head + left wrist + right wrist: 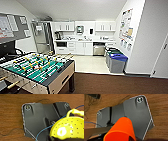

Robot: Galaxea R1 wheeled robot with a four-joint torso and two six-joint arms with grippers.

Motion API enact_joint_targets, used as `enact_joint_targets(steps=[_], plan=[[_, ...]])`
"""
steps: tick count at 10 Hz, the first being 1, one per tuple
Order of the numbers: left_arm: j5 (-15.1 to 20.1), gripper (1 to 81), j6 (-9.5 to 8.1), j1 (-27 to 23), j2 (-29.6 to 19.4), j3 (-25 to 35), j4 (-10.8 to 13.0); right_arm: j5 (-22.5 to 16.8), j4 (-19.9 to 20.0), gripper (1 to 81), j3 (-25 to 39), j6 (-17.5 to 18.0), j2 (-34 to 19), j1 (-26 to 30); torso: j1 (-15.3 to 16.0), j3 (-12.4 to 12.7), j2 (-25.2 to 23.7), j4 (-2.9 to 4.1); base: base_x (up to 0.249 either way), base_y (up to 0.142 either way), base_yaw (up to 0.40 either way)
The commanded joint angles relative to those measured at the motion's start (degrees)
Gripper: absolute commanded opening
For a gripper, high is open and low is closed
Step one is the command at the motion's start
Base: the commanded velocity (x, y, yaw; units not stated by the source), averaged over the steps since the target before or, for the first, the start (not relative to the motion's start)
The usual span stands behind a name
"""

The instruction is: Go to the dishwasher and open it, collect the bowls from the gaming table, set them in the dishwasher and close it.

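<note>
The robot stands on brown carpet (112, 85) in a break room. A table-football table (35, 67) is close by. Far ahead, the steel dishwasher (99, 49) sits shut under the white counter (85, 40). The left gripper's jaws clamp the yellow bowl (70, 129) with holes. The right gripper's jaws clamp the orange cup (121, 130).

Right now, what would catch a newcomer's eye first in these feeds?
The foosball table with its green field, close at the lower left of the head view. The yellow-green bowl with small holes looms large in the left wrist view, the orange-red cup in the right. Farther off, the steel dishwasher sits in the kitchenette.
</note>
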Motion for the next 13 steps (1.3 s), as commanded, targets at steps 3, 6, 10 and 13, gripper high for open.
enact_joint_targets(steps=[3, 6, 10, 13], plan=[[1.75, 1.0, 0.54, -2.74, -1.46, 0.69, 0.75, -2.05, -0.27, 1.0, -0.16, -0.55, -0.14, 3.21, 0.0, 0.0, 0.0, 0.0, 0.142, 0.0, 0.0], [1.83, 1.0, 0.54, -2.74, -1.46, 0.69, 0.75, -2.05, -0.27, 1.0, -0.08, -0.55, -0.14, 3.21, 0.0, 0.0, 0.0, 0.0, 0.143, 0.0, 0.0], [1.75, 1.0, 0.54, -2.74, -1.46, 0.86, 0.75, -2.05, -0.27, 1.0, -0.16, -0.55, -0.23, 3.21, -0.04, 0.0, 0.0, 0.0, 0.146, -0.05, 0.0], [1.75, 1.0, 0.54, -2.74, -1.46, 0.95, 0.75, -2.13, -0.27, 1.0, -0.16, -0.55, -0.23, 3.29, -0.04, 0.0, 0.0, 0.0, 0.146, -0.08, 0.0]])
